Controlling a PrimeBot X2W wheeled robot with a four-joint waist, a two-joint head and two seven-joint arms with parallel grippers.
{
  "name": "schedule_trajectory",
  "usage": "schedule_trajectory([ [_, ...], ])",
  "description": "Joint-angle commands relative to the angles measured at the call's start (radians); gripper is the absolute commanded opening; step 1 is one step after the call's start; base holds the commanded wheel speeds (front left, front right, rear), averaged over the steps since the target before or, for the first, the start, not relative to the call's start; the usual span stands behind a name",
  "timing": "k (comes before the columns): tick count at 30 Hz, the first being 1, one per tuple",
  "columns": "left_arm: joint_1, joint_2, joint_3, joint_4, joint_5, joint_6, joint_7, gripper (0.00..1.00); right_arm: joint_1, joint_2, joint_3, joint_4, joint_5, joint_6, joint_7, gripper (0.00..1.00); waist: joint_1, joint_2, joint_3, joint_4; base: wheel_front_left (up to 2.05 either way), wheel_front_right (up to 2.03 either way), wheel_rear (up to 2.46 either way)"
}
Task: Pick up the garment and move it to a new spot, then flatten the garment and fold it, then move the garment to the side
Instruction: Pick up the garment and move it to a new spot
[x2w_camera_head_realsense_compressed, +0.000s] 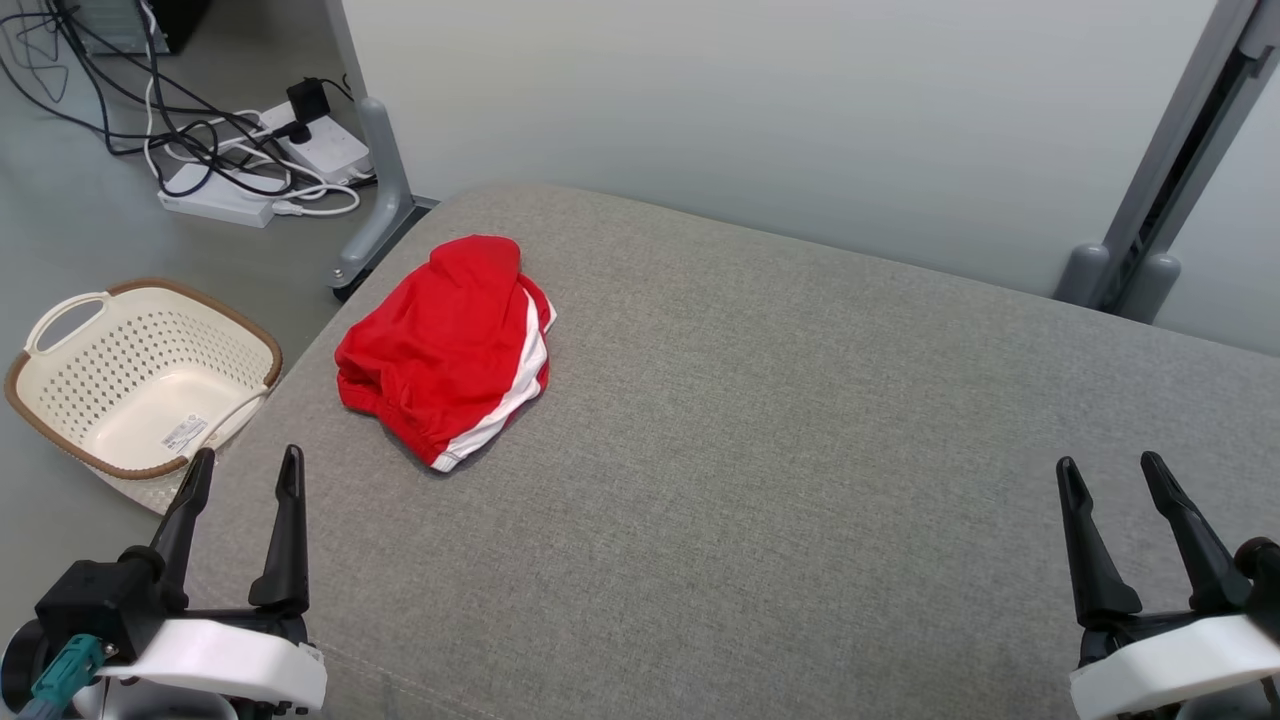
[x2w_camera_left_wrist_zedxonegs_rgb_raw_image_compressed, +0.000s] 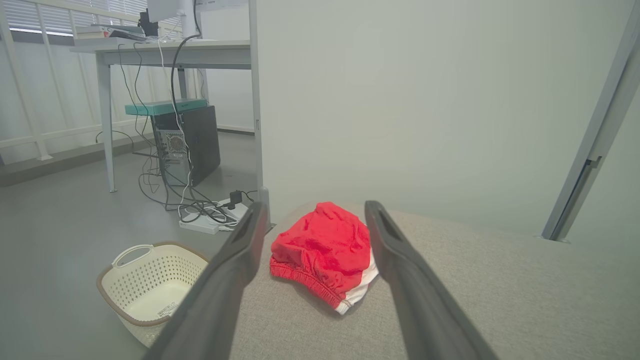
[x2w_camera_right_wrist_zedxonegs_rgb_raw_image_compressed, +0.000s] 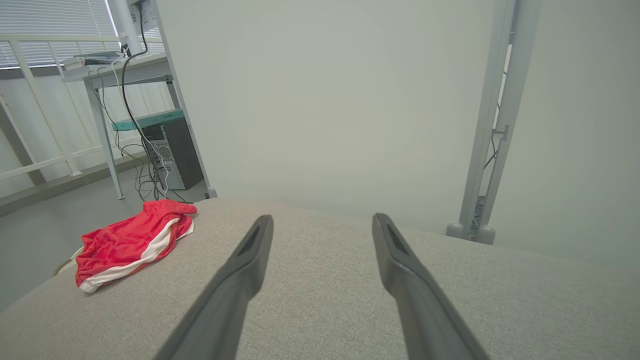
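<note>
The garment (x2w_camera_head_realsense_compressed: 445, 345) is a pair of red shorts with a white side stripe, lying crumpled near the far left corner of the grey cushioned surface (x2w_camera_head_realsense_compressed: 780, 450). My left gripper (x2w_camera_head_realsense_compressed: 247, 463) hovers open at the near left edge, well short of the garment, with nothing between its fingers. Through the left wrist view the garment (x2w_camera_left_wrist_zedxonegs_rgb_raw_image_compressed: 325, 250) lies ahead between the open fingers (x2w_camera_left_wrist_zedxonegs_rgb_raw_image_compressed: 240, 255). My right gripper (x2w_camera_head_realsense_compressed: 1108, 468) is open over the near right of the surface, far from the garment (x2w_camera_right_wrist_zedxonegs_rgb_raw_image_compressed: 130, 242), which lies off to its left.
A cream perforated basket (x2w_camera_head_realsense_compressed: 40, 385) with a brown rim stands on the floor left of the surface. Power strips and tangled cables (x2w_camera_head_realsense_compressed: 250, 160) lie on the floor beyond it. A pale partition wall (x2w_camera_head_realsense_compressed: 800, 110) with grey posts backs the surface.
</note>
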Motion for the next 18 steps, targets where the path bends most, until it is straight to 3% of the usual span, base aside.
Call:
schedule_trajectory([
  [1, -0.019, 0.001, 0.002, 0.001, -0.005, 0.003, -0.006, 1.0, -0.001, -0.001, -0.003, 0.003, 0.005, 0.0, -0.005, 1.0, 0.0, 0.0, 0.003, 0.006, 0.0, 0.0, 0.0],
  [11, -0.046, -0.001, 0.001, -0.007, -0.013, 0.007, -0.003, 1.0, -0.02, -0.001, 0.013, -0.013, -0.001, 0.0, 0.006, 1.0, 0.0, 0.0, 0.037, -0.017, 0.0, 0.0, 0.0],
  [18, -0.2, -0.039, -0.002, 0.065, -0.085, -0.032, 0.053, 1.0, -0.06, -0.019, 0.009, -0.066, -0.027, 0.0, 0.044, 1.0, 0.0, 0.0, 0.164, -0.054, 0.0, 0.0, 0.0],
])
